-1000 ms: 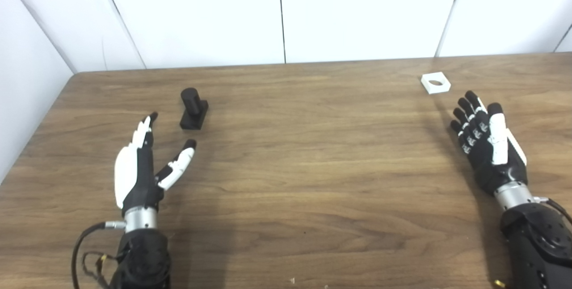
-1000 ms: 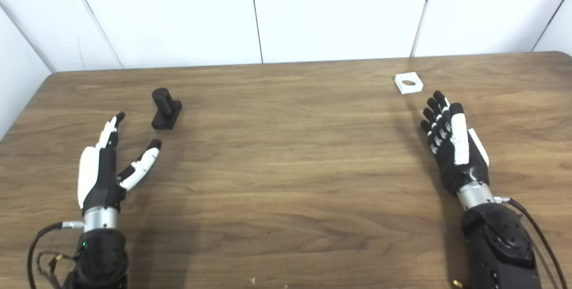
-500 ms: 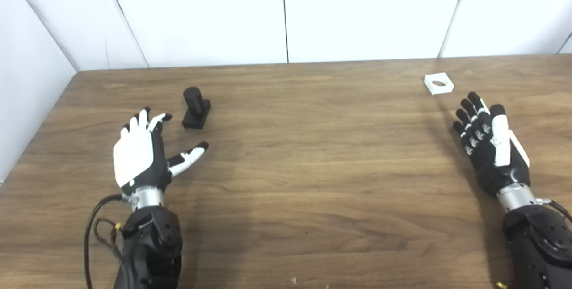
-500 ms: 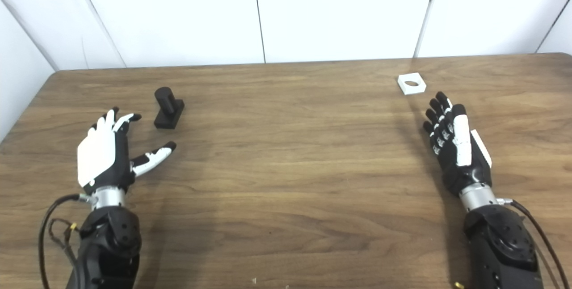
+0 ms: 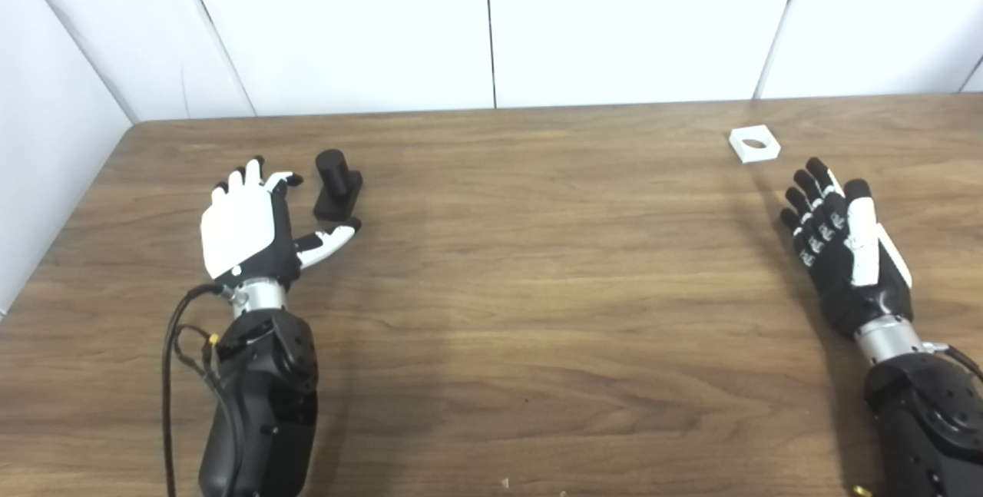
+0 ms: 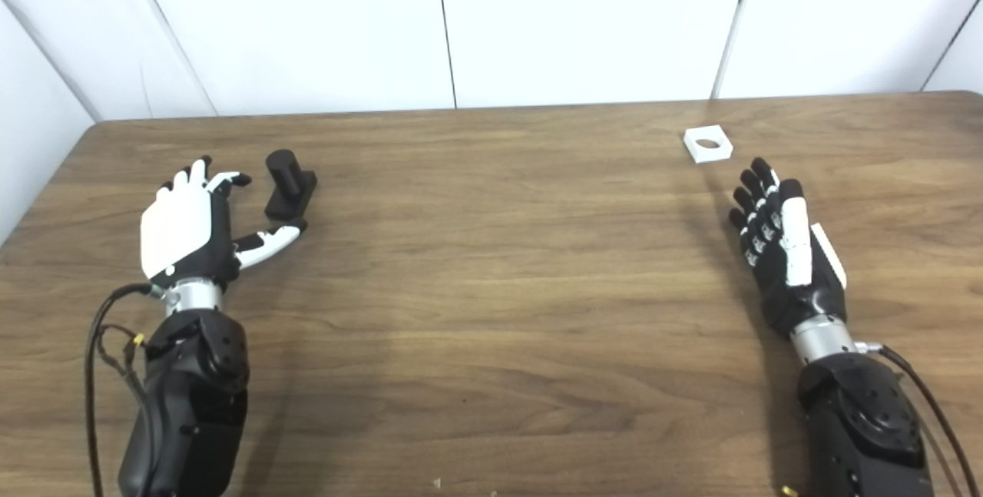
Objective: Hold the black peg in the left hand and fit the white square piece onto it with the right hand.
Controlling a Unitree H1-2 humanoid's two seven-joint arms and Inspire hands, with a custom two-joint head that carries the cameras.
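Since a second ago the left hand [image 5: 247,230] has travelled forward across the brown wood-grain table [image 5: 537,266] and rolled its white back upward, so it now sits just beside the black cylindrical peg on its black square base [image 5: 336,186], where before it lay well short of it. The right hand [image 5: 841,240] has barely shifted.

There is one table, two hands, one peg and one white piece. The table fills most of the view, with white wall panels [image 5: 491,21] behind it.

The left hand is spread and grips nothing: its fingers [image 5: 249,174] reach up on the peg's left, and its thumb [image 5: 329,236] angles out just in front of the peg's base; whether it touches the base cannot be told. The right hand lies far to the right of the peg, fingers extended and slightly apart, empty.

The peg stands upright on the table. The flat white square piece with a round hole [image 5: 754,144] lies flat, far to the peg's right, just beyond the right hand's fingertips and apart from them.

Both forearms are cut off by the lower edge, and the left palm is hidden.
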